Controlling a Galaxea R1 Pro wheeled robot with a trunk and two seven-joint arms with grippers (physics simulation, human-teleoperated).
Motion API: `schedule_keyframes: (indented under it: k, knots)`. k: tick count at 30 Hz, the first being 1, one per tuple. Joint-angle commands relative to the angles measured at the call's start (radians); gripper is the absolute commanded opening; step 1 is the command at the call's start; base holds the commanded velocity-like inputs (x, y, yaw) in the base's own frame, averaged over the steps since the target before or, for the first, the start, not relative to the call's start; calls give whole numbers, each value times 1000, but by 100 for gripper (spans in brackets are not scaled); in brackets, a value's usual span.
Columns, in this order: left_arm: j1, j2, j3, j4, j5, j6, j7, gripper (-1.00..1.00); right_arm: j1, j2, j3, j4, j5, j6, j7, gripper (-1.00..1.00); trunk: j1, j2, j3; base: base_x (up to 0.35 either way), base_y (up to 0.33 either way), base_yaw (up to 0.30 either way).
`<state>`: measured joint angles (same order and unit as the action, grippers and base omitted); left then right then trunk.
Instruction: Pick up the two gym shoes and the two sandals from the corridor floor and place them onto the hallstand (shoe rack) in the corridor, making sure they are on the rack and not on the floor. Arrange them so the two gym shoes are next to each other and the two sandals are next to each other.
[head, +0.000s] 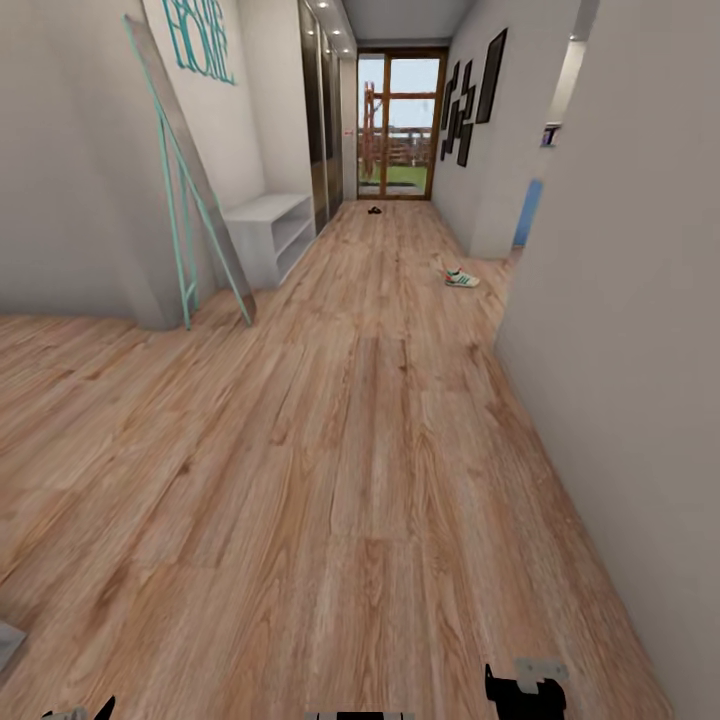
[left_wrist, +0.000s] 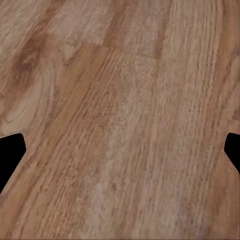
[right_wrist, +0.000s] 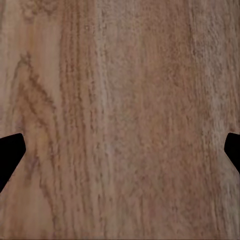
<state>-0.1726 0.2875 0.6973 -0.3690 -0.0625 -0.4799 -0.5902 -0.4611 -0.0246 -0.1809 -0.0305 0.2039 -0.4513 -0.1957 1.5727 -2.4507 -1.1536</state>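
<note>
Matte black right gripper (head: 525, 690), blocky and angular, capped by a small pale grey plate with two dark dots like screws. Black pointed tip of the left gripper (head: 100, 708) beside a scrap of light grey casing, and a grey-white strip with black segments between the two. Flat black wedge-shaped fingertips (left_wrist: 10, 152), unmarked, likewise (right_wrist: 11, 152).

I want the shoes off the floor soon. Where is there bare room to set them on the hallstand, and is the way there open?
The hallstand's flat top looks bare, as do its open shelves. The corridor floor is open up to it. Tightest spot: beside the leaning mirror. One gym shoe lies by the right wall.
</note>
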Motion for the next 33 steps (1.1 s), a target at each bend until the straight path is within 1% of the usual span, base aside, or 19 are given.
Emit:
schedule_keyframes:
  k: [1,8,11,19,31,32,33]
  knots:
    - [-1,0,8,2,-7,-3,-7,100,-1,0,-7,1,11,-3,-4,100,0,0,-1,337,0,0]
    - [-1,-4,8,6,-5,-3,-7,100,-1,0,-6,1,12,-3,-4,100,0,0,-1,337,0,0]
    - [-1,-13,8,6,-6,-3,-7,100,-1,0,-7,1,12,-3,-4,100,0,0,-1,337,0,0]
    - [-1,-46,6,6,-7,-3,-8,100,-1,0,-7,1,12,-3,-5,100,0,0,-1,337,0,0]
    - [-1,-82,6,7,-7,-3,-7,100,-1,0,-6,1,11,-2,-5,100,0,0,-1,337,0,0]
    - [-1,-86,6,7,-8,-3,-7,100,-1,0,-6,1,11,-2,-5,100,0,0,-1,337,0,0]
    - [-1,-100,5,6,-8,-5,-7,100,-1,0,-6,1,12,-2,-5,100,0,0,-1,337,0,0]
